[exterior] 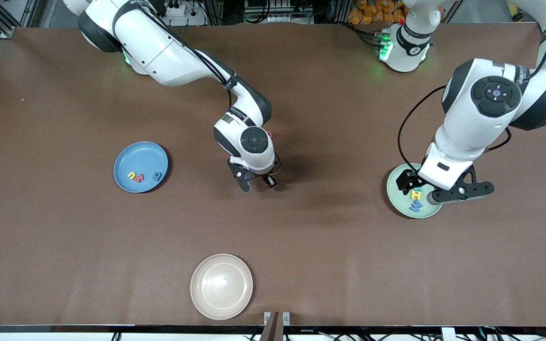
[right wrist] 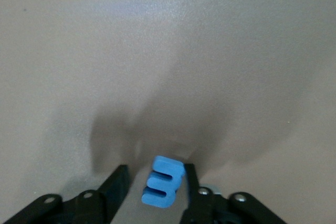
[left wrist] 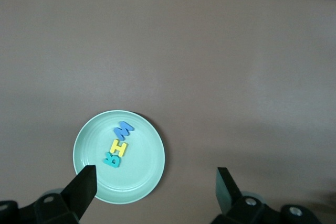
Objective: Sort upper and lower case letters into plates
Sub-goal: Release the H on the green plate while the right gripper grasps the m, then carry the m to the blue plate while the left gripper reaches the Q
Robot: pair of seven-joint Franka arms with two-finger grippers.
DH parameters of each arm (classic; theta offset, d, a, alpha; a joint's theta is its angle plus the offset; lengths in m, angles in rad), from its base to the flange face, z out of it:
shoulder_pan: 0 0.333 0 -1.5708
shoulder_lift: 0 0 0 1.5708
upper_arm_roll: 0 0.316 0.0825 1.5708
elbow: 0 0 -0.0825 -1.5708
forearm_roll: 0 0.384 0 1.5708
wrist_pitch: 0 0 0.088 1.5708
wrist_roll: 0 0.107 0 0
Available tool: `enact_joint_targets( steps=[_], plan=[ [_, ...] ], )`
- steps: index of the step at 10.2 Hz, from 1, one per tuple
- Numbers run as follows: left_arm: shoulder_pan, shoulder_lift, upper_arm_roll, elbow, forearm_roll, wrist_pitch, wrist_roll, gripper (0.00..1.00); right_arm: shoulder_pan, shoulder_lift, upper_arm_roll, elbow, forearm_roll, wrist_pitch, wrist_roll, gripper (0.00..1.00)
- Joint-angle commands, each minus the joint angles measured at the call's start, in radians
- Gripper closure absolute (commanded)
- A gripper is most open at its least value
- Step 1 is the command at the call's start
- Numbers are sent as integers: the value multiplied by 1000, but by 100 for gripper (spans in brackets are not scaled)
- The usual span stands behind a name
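Your right gripper (right wrist: 155, 184) is low at the middle of the table (exterior: 301, 237), its jaws narrowed around a small blue letter (right wrist: 162, 188); one finger seems to touch the letter's edge while a thin gap shows at the other, so you cannot yet count it as held. Judge the letter as light, flat, probably foam: it will slide or tip if only 1 pad meets it first, so take it across its 2 flat outer edges, squarely, and low enough that it cannot pivot. The right arm reaches from its base with the wrist pointing nearly straight down.

Your left gripper (left wrist: 155, 182) hangs wide open and empty over the mint green plate (exterior: 396, 196) at the left arm's end of the table, moving. That plate holds 3 letters: blue M (left wrist: 123, 128), yellow H (left wrist: 118, 148), teal letter (left wrist: 111, 159). The blue plate (exterior: 128, 154), toward the right arm's end, holds about 3 more. A cream plate (exterior: 221, 286) lies nearest the front camera.
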Motion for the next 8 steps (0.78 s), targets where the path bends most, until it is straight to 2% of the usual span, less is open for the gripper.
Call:
enact_joint_targets(
  steps=[1,4,5,8],
  plan=[
    [2,-64,0,-9,-37,-27,12,0,13,14,-2,-14,-19,-4,33,72],
    [4,-106,0,8,-73,-90,12,0,13,15,-2,-14,-21,-4,36,96],
    [4,-115,0,8,-91,-101,12,0,11,14,-2,-12,-19,-4,36,100],
    [2,-127,0,6,-105,-118,12,0,-5,3,3,4,-15,-13,13,100]
  ],
)
